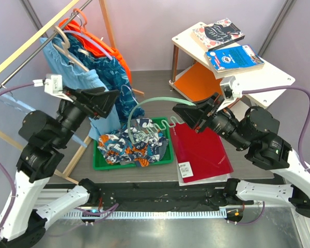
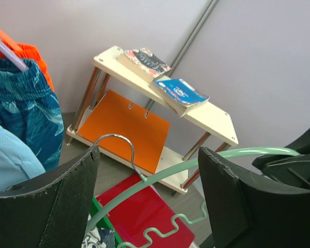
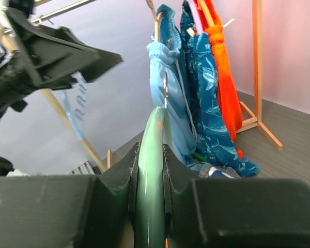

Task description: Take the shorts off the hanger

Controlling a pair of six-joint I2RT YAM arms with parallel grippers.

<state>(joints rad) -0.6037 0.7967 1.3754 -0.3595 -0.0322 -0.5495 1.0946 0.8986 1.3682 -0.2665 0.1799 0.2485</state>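
The floral shorts [image 1: 134,144] lie crumpled in a green tray [image 1: 99,164], off the hanger; a corner of them shows in the left wrist view [image 2: 101,240] and the right wrist view [image 3: 209,171]. The mint-green hanger [image 1: 155,99] hangs bare in the air above the tray. My right gripper [image 1: 179,112] is shut on its right end, and the bar [image 3: 151,181] is pinched between the pads [image 3: 151,147]. My left gripper [image 1: 112,99] stands open near the hanger's left end. The hanger's arm [image 2: 165,173] and metal hook [image 2: 119,140] show between its spread fingers [image 2: 150,155], touching neither.
A wooden rack at the back left carries light-blue [image 1: 72,67], dark-blue patterned [image 1: 113,77] and orange [image 1: 93,39] garments on hangers. A white side table [image 1: 271,77] at the back right holds two books [image 1: 232,56] and an orange sheet [image 1: 199,82]. A red folder [image 1: 201,150] lies right of the tray.
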